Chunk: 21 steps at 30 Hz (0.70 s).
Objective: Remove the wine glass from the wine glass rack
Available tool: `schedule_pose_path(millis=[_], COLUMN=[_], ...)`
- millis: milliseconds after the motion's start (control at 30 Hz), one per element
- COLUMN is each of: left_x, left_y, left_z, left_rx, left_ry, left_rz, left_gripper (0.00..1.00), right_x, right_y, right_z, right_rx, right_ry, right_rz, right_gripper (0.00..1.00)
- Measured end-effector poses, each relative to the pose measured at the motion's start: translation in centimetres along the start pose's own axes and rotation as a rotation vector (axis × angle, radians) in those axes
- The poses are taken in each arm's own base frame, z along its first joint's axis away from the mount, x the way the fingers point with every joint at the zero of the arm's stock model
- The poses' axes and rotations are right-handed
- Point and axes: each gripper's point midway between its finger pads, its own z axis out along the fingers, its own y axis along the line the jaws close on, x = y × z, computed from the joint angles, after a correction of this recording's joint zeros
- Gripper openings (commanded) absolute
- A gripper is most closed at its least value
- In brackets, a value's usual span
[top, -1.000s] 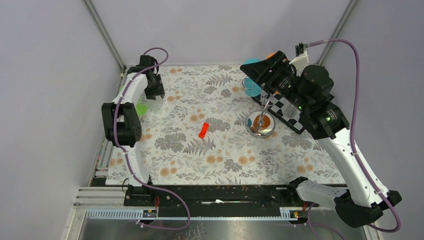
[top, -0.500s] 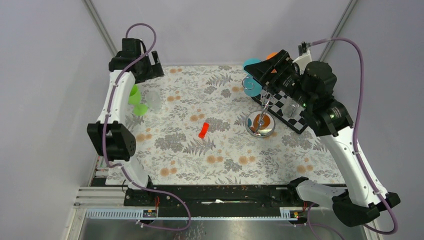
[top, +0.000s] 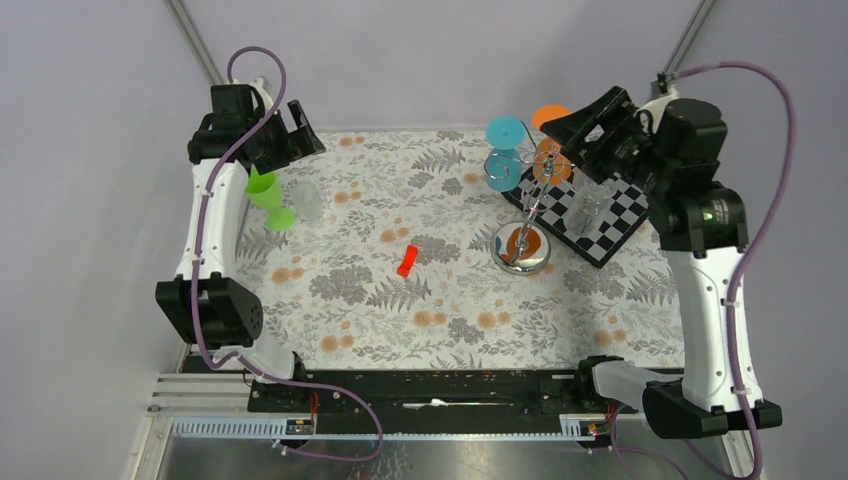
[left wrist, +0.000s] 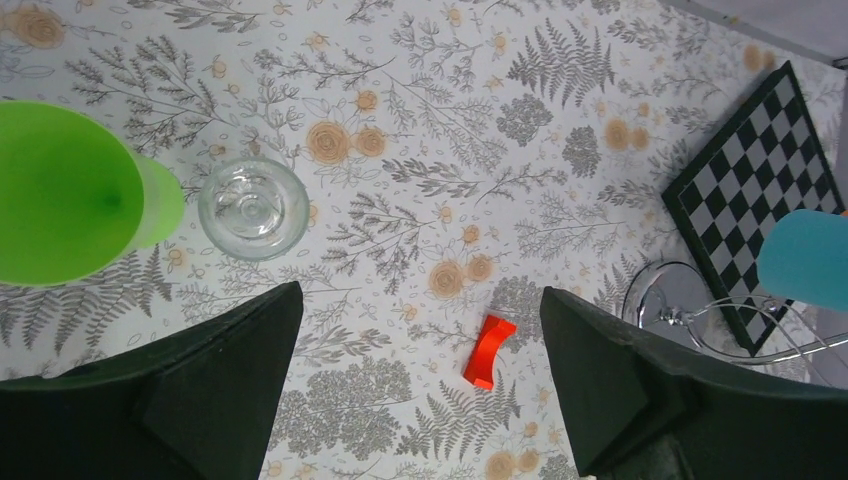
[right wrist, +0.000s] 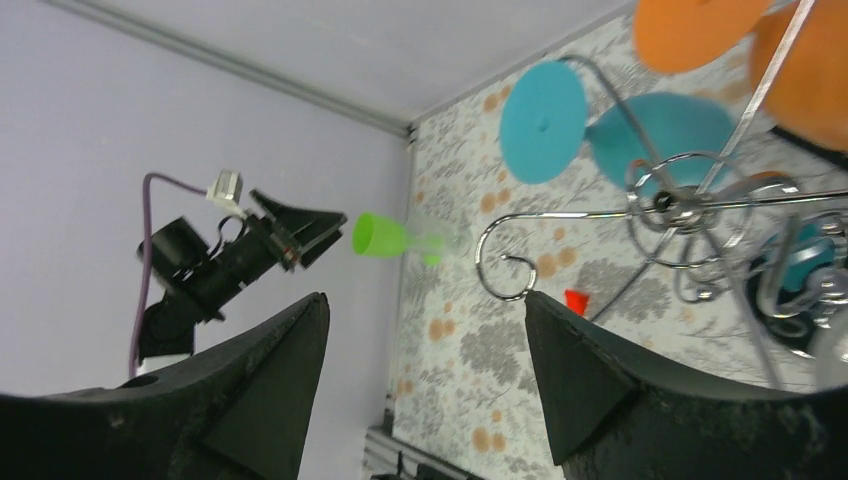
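Note:
The wine glass rack stands right of centre on its shiny disc base, its wire arms looping at the top. A teal wine glass and an orange wine glass hang upside down from those arms. A green wine glass stands upright at the back left, off the rack. My left gripper hangs open above and behind it, holding nothing. My right gripper is open and raised just right of the rack top, touching nothing. The right wrist view shows a teal glass close ahead.
A clear glass stands beside the green glass. A small red block lies mid-table. A black-and-white chequered board lies right of the rack with another clear glass on it. Grey walls close in on three sides.
My left gripper has opened and risen up and back from the green glass, which stays standing on the table. My right arm has pulled to the right, away from the rack.

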Motion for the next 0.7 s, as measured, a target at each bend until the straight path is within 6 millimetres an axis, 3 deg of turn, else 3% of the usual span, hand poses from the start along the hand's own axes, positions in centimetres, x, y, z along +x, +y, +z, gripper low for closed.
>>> schedule_pose_path(millis=[200, 467, 700], left_x=[0.4, 0.6, 1.2], left_y=[0.1, -0.2, -3.0], left_z=[0.1, 0.2, -0.7], left_rx=[0.029, 0.052, 0.204], left_ry=[-0.007, -0.011, -0.004], left_rz=[-0.022, -0.035, -0.066], left_gripper=[0.98, 0.97, 0.96], right_x=[-3.1, -3.6, -5.2], right_y=[-1.7, -6.2, -9.9], right_z=[-4.0, -8.8, -10.7], right_rx=[0.16, 0.399, 0.534], right_ry=[-0.152, -0.261, -0.304], right_rz=[-0.083, -0.113, -0.034], right_gripper=[0.74, 0.7, 0.69])
